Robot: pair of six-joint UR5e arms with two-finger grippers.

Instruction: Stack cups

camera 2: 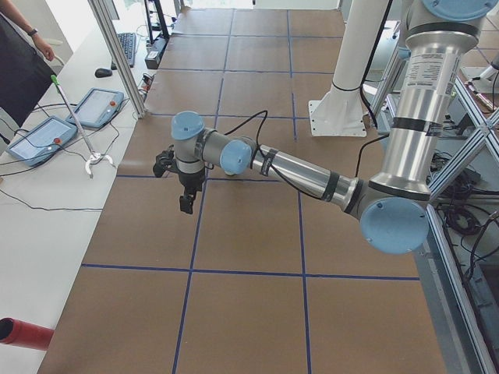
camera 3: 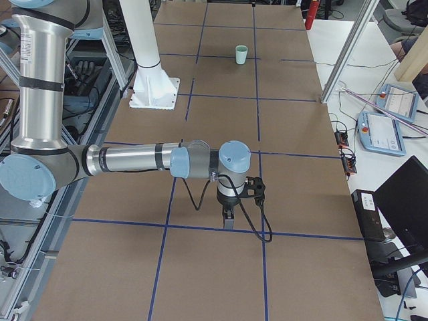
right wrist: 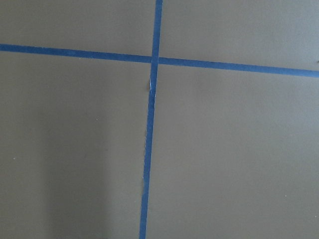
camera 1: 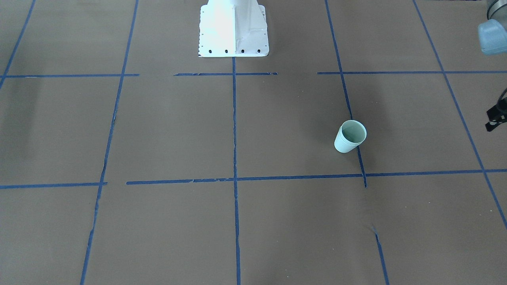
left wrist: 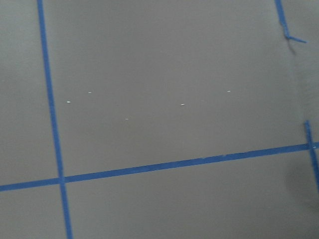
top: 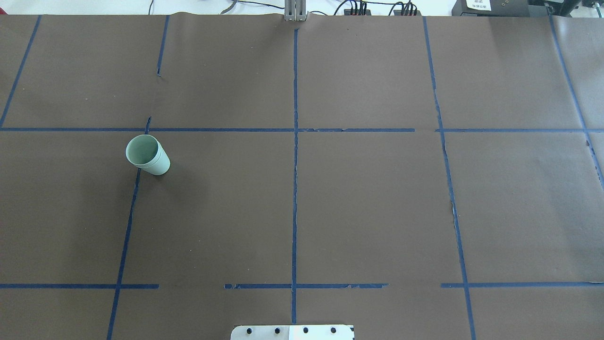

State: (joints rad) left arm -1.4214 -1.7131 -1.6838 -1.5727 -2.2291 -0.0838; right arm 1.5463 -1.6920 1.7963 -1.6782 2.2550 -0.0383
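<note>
One pale mint-green cup shape (top: 147, 155) stands upright on a blue tape line on the table's left half. A second rim line just under its top suggests two cups nested together; no separate second cup shows. It also shows in the front view (camera 1: 350, 136) and far off in the right side view (camera 3: 241, 54). My left gripper (camera 2: 187, 204) hangs over the table's left end, apart from the cups. My right gripper (camera 3: 229, 217) hangs over the right end. I cannot tell whether either is open or shut. Both wrist views show only bare table.
The brown paper-covered table (top: 368, 198) carries a grid of blue tape lines. The robot's white base plate (camera 1: 233, 29) stands at the table's robot side. Operator tablets (camera 2: 97, 105) and cables lie on a side bench. A red cylinder (camera 2: 23, 333) lies by the left end.
</note>
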